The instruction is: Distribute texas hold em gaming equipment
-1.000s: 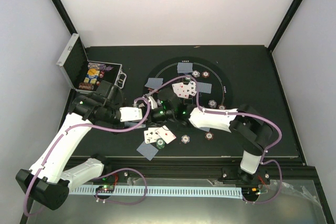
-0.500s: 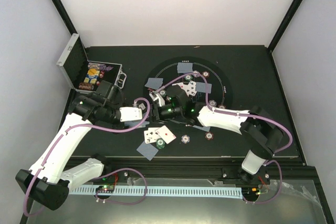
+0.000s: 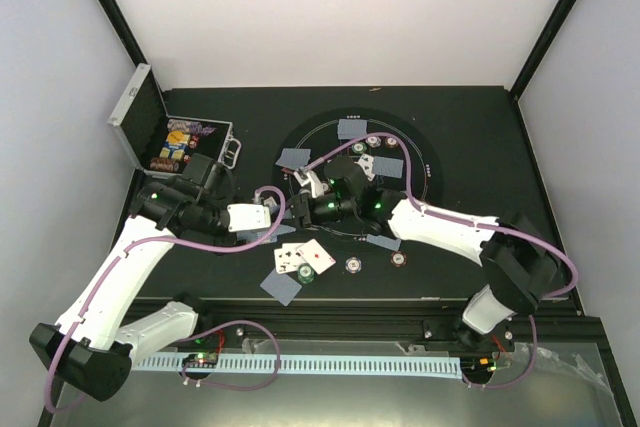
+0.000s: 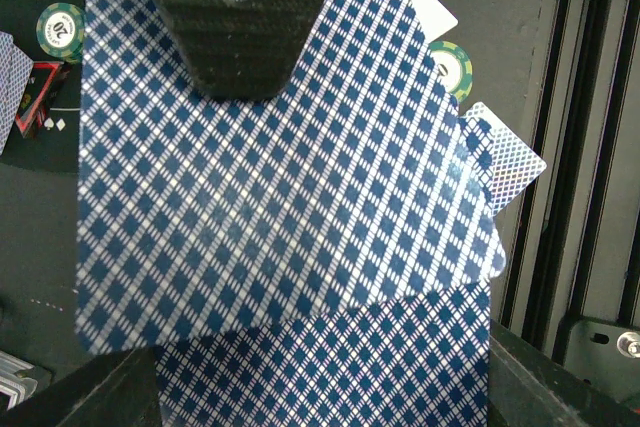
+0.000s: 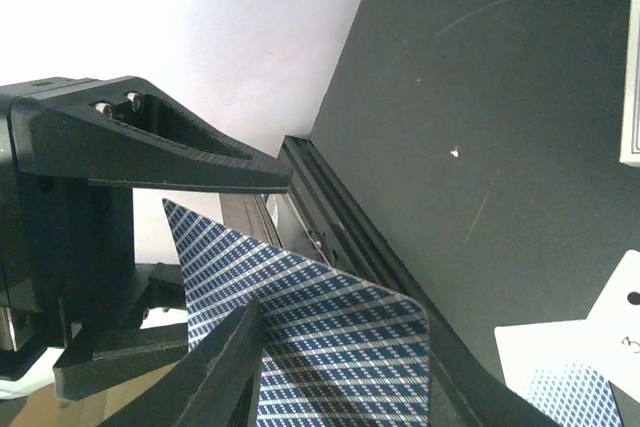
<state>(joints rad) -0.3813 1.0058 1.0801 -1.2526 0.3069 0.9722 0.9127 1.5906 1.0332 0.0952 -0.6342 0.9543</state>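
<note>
Surface: a black table [image 3: 480, 127] between white walls. On it lie a round black mat [image 3: 415, 137] with printed lines and, at the far left, an open silver case [image 3: 135, 112].
Top view only: single face-down cards [image 3: 355, 129] lie around the mat. Two face-up cards [image 3: 303, 258] and small chips [image 3: 352, 265] sit by its near edge. My two arms meet over the mat's left side.
My left pincer [image 4: 240, 67]: clamped on a fanned deck [image 4: 300, 247], with one dark finger of my right pincer over it.
Deck's look: glossy backs in a blue diamond lattice, the edges stepped where the cards slip apart.
Left wrist only: one green chip [image 4: 60, 29] lies beside the fan. A second green chip [image 4: 452, 65] and a loose card [image 4: 512, 162] peep out at its right.
My right pincer [image 5: 275, 247]: jaws stand apart with a lattice-backed card [image 5: 320, 347] between them. I cannot tell whether either finger touches it.
Right wrist only: a white card face [image 5: 590, 337] on the table at the lower right.
</note>
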